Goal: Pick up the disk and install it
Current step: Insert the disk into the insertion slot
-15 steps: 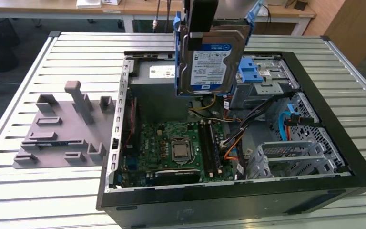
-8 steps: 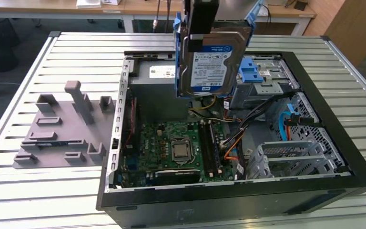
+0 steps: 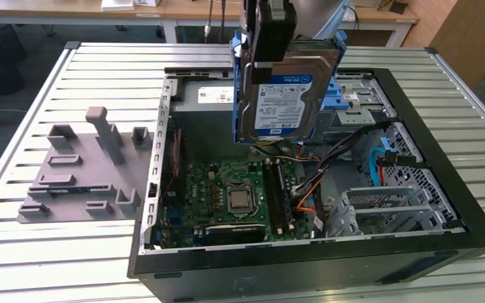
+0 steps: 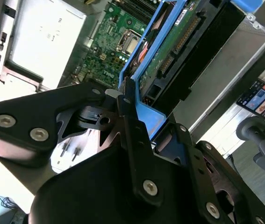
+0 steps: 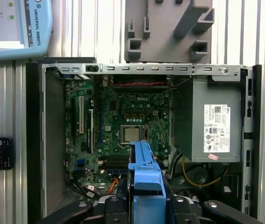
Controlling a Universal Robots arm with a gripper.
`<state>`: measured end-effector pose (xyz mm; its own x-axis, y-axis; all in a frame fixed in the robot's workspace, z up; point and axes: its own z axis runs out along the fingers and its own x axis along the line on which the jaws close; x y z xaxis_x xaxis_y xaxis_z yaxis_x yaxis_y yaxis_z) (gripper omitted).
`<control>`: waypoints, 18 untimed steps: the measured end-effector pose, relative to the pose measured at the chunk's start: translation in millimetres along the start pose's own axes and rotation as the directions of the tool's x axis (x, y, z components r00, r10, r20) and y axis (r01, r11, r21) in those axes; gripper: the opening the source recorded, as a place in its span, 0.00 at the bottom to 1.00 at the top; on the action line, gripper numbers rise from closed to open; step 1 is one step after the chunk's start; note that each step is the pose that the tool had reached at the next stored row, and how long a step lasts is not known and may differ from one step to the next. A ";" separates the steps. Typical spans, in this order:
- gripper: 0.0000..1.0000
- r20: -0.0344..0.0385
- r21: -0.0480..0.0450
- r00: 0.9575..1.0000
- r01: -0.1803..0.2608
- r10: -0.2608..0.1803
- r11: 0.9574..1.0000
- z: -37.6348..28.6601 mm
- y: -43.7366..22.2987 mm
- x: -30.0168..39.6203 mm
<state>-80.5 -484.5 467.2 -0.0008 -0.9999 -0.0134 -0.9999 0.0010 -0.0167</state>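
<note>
Here, the tool (image 3: 269, 53) is clamped on the top edge of the disk (image 3: 281, 104), which hangs upright above the open computer case (image 3: 439, 151), over its motherboard (image 3: 221, 189).

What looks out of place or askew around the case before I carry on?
Nothing stands out. The claw grips the disk at its upper end, upright above the open computer case; nothing inside looks loose or damaged.
</note>
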 end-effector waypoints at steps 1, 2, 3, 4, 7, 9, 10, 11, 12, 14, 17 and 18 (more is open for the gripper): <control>0.36 0.000 0.000 1.000 0.000 0.000 1.000 0.1 0.0 3.1; 0.36 0.000 0.000 1.000 0.000 0.000 1.000 0.2 -0.2 5.1; 0.36 0.000 0.000 1.000 0.000 0.000 1.000 0.2 -0.9 6.2; 0.36 0.000 0.000 1.000 0.000 0.000 1.000 0.3 -2.4 6.9; 0.36 0.000 0.000 1.000 0.000 0.000 1.000 0.6 -10.7 7.5; 0.36 0.000 0.000 1.000 0.000 0.000 1.000 0.9 -17.3 7.8; 0.36 0.000 0.000 1.000 0.000 0.000 1.000 1.1 -19.6 8.2; 0.36 0.000 0.000 1.000 0.000 0.000 1.000 1.3 -20.7 8.7; 0.36 0.000 0.000 1.000 0.000 0.000 1.000 1.4 -21.3 9.6; 0.36 0.000 0.000 1.000 0.000 0.000 1.000 1.8 -21.6 13.1; 0.36 0.000 0.000 1.000 0.000 0.000 1.000 2.6 -21.6 21.4; 0.36 0.000 0.000 1.000 0.000 0.000 1.000 2.8 -21.6 24.2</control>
<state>-58.9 -508.7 464.4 -0.0010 -0.9999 -0.0135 -0.9999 0.0012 -0.0167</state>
